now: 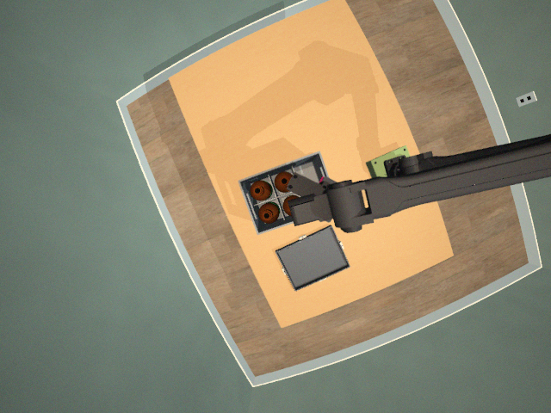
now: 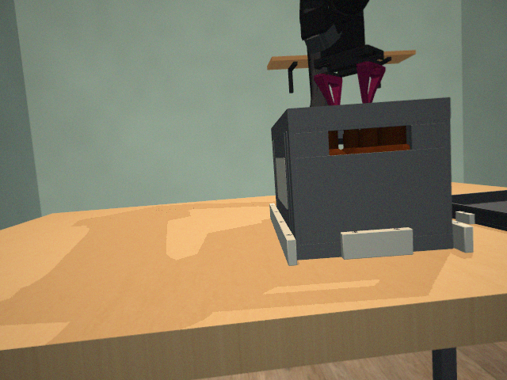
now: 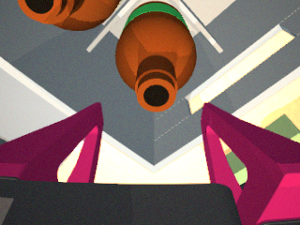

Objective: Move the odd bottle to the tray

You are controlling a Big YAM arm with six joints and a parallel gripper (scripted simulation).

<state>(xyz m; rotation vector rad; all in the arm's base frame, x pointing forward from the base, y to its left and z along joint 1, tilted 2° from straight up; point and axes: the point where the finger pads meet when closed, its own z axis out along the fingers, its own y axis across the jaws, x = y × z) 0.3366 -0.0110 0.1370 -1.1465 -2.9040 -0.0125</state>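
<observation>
The dark grey crate (image 1: 280, 167) (image 2: 368, 196) (image 3: 127, 122) holds brown bottles. In the top view, bottles (image 1: 260, 190) (image 1: 269, 213) (image 1: 283, 181) stand upright in its left part, and another (image 1: 287, 205) is partly under the arm; a fifth cannot be made out. In the wrist view, one bottle (image 3: 157, 52) with a green band stands in a corner cell, its mouth centred just ahead of my fingertips; another (image 3: 89, 14) is at the upper left. My gripper (image 2: 351, 103) (image 3: 152, 112) is open and empty, fingertips near crate rim height. Neck differences cannot be told. The tray (image 1: 313, 257) (image 2: 483, 208) is empty.
Light grey blocks (image 2: 376, 244) stand around the crate's foot, and small ones (image 1: 302, 237) sit around the tray. The tray lies close beside the crate. A green plate (image 1: 378, 168) is partly under the arm, which reaches in from the right.
</observation>
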